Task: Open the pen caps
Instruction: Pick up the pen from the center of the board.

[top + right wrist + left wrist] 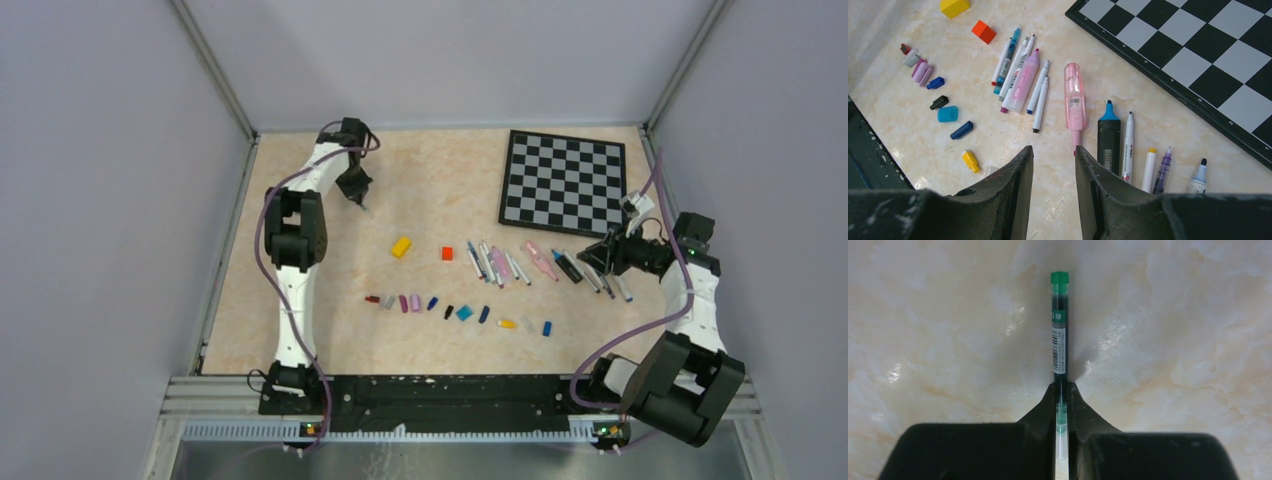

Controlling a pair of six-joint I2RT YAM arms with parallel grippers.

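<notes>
A thin green pen (1059,330) with a green far end and a white label lies on the marble table, and my left gripper (1062,386) is shut on its near part. A clear tip pokes out behind the jaws. In the top view the left gripper (357,198) points down at the far left of the table. Several pens (1020,82) lie uncapped in a loose row, among them a pink highlighter (1074,102) and a black one (1109,137). Loose pen caps (947,114) lie in a row (464,313). My right gripper (1053,148) hangs open above the table, holding nothing.
A chessboard (565,180) lies at the back right, its edge close to the pens (1198,55). A yellow block (401,247) and a small red cube (446,253) sit left of the pen row. Grey walls enclose the table.
</notes>
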